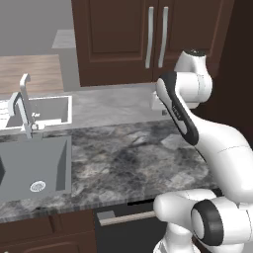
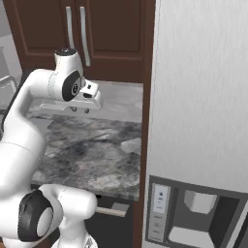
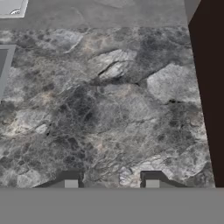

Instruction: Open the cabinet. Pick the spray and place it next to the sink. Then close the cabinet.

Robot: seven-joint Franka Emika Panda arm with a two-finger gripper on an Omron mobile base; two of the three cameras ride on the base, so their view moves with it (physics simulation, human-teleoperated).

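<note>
The dark brown wooden wall cabinet [image 1: 148, 39] with two panelled doors and long vertical silver bar handles is being kept shut above the grey veined marble counter [image 1: 133, 158]. The white arm's two-finger gripper [image 3: 111, 183] is being held over bare counter stone, its dark fingertips [image 3: 70, 181] spread wide apart, with nothing gripped between them. The large grey rectangular sink [image 1: 34, 168] with its angular chrome tap [image 1: 23, 106] is being seen at the counter's left end, well apart from the gripper
</note>
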